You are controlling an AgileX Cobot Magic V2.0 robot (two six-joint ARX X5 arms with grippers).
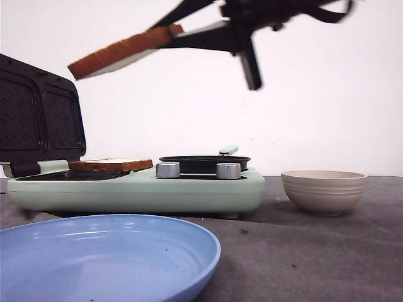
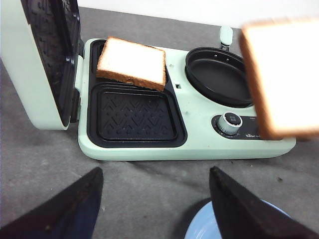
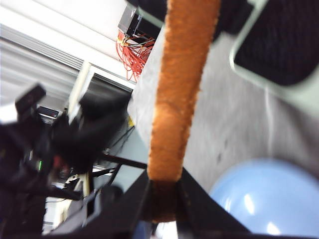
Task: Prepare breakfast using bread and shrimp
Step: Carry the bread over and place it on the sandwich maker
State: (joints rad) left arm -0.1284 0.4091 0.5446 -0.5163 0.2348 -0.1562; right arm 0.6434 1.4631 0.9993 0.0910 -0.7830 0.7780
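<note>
Table: dark grey, matte surface with a few small specks. Three items rest directly on it. Landmark: mint-green cooker, lid standing open. Blue plate lies just in front of the cooker, nearest the camera. Beige ribbed bowl stands to the cooker's right, near it but apart, upright; its contents cannot be seen.

1 bread slice aloft, 1 slice grilling.
</note>
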